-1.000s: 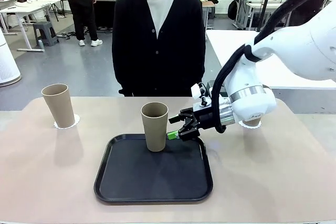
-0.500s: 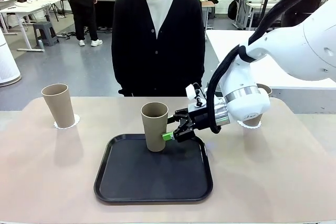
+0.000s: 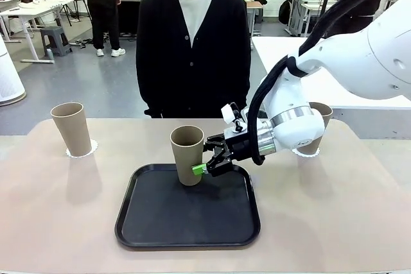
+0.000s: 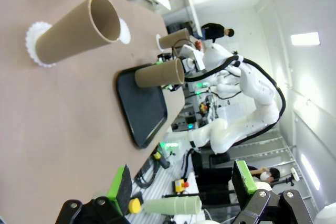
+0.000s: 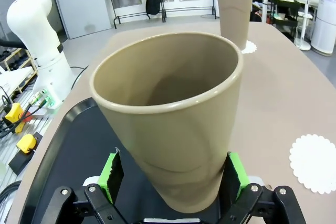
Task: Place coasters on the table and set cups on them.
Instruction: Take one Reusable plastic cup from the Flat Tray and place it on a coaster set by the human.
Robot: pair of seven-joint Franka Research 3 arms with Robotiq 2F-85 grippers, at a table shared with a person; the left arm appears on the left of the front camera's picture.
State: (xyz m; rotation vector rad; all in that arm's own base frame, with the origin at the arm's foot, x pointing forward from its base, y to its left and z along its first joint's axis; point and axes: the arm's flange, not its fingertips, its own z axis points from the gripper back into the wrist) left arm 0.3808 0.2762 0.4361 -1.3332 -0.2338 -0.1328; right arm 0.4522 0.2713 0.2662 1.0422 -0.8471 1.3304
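Right pincer [image 3: 204, 162] was spread wide with the middle cup [image 3: 187, 154] sitting between its green pads [image 5: 111, 176]; pads flanked the cup's lower body, firm contact hard to confirm. That cup stood on the black tray [image 3: 187, 218] at the tray's 12 o'clock edge, long axis near vertical, mouth up, top tipped slightly toward 10 o'clock. The right arm came in from 3 o'clock, pincer roughly horizontal.

The left cup [image 3: 71, 129] stood upright, mouth up, on a coaster [image 3: 82, 151] at the counter's [image 3: 51, 222] 10 o'clock. A third cup [image 3: 316, 131] stood on its coaster [image 3: 299, 153] at 2 o'clock, largely hidden behind the right wrist in the front view.

Right wrist view added an empty coaster [image 5: 315, 161] lying flat on the counter beside the tray, hidden in the front view. It also looked straight into the open mouth of the middle cup.

Left pincer [image 4: 181, 182] was spread, nothing between its pads, above the counter well apart from the cups. Its view was rolled, so cups read as lying sideways; all three cups showed there, with the empty coaster [image 4: 124, 31] beyond the near cup.

A person in a black cardigan [image 3: 192, 49] stood at 12 o'clock.
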